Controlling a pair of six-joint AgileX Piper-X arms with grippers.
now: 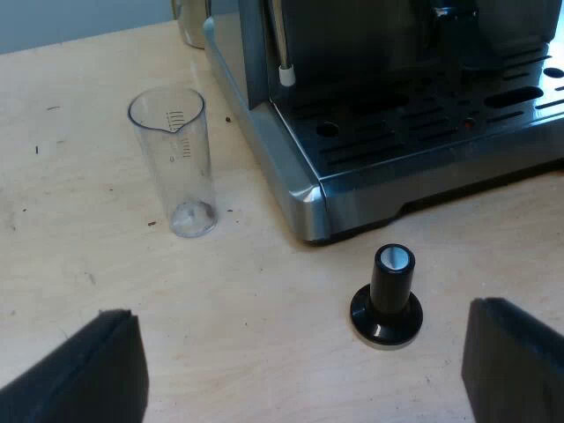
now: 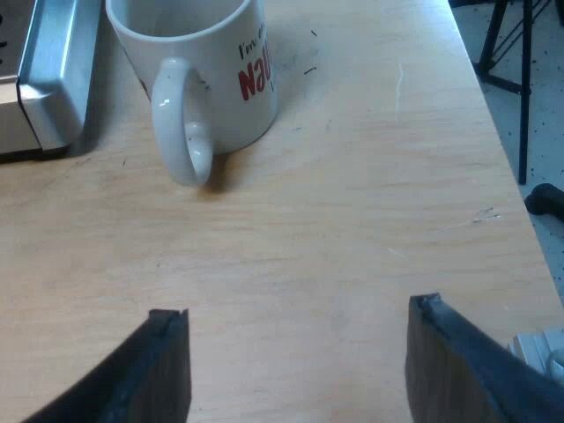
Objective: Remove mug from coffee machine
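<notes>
Hold fingers of left gripper wide apart above the table, gripping nothing. See tamper just beyond the gap, upright on its round base, black knob up with a pale cap on top. Place it near the front corner of the machine, apart from the steel. Find glass farther off, clear and upright on the wood, marked with a printed scale, beside the machine's side wall with bare table between. Note the slotted drip tray along the machine's front, and a steam wand with a white tip hanging above the tray's corner.

Hold fingers of right gripper wide apart too, closing on nothing, over bare wood. See mug ahead of them, upright, white with red lettering, handle turned toward the gripper. Put it off the machine: standing on the table just beside the machine's steel corner, with a narrow strip of wood showing between the two. Cannot tell what is inside it. Past the table's edge, make out floor and the black legs of a stand.
</notes>
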